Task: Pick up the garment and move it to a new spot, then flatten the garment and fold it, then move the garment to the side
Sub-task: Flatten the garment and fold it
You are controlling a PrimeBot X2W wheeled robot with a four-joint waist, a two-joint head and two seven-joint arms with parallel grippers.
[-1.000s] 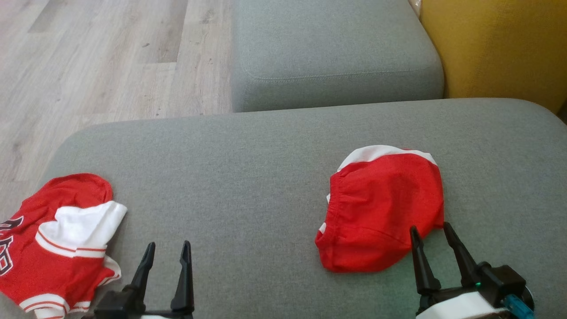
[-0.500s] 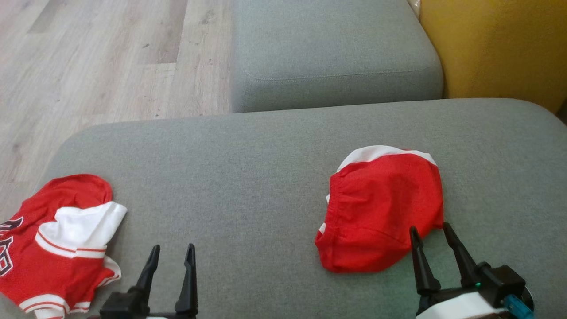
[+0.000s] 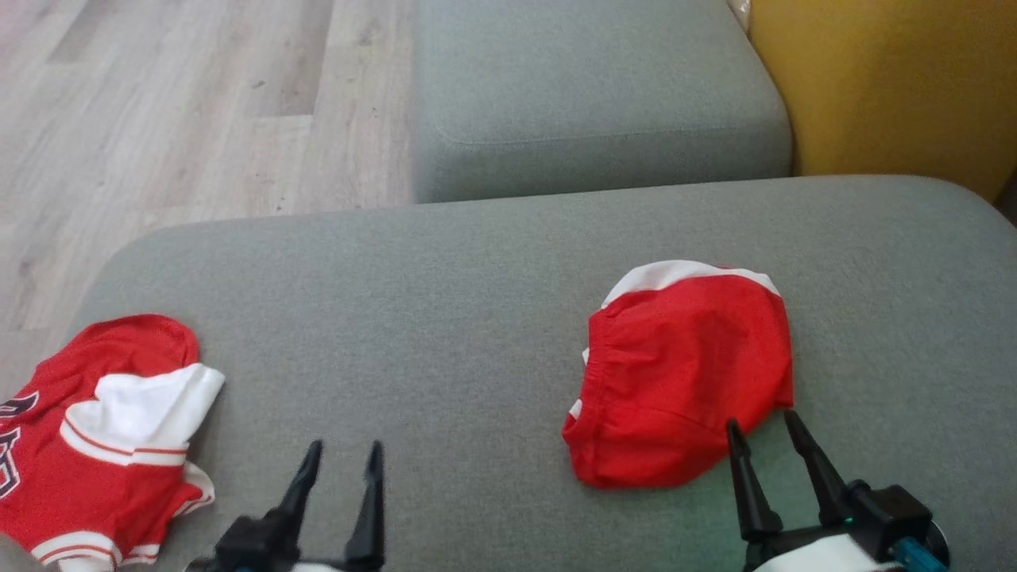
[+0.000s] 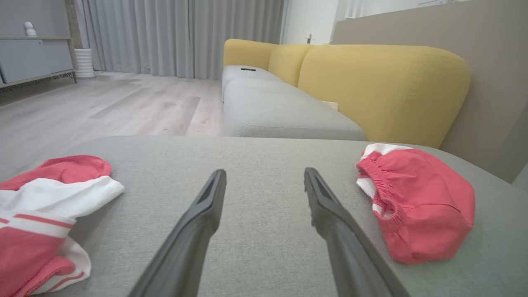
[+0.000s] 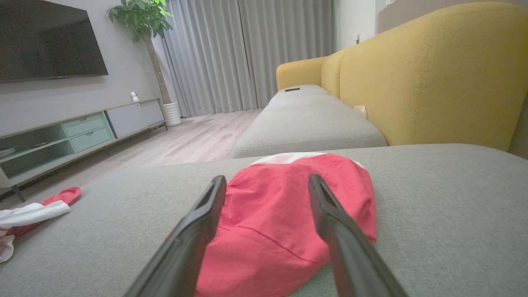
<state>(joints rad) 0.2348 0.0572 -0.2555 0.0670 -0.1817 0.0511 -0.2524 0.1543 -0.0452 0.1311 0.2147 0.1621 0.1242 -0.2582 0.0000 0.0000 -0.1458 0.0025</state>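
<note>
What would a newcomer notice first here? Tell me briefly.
Two bright garments on the grey fabric sofa seat: crumpled red shorts with a white band at the right, and a red-and-white jersey bunched at the left edge. The open right gripper points at the shorts' near edge, with the mustard-yellow sofa back beyond.

Legible text: none. Dark lettering (image 3: 9, 441) stands on the red-and-white jersey (image 3: 111, 469) at the head view's left edge; it is cut by the frame and creased, so no character can be read.
</note>
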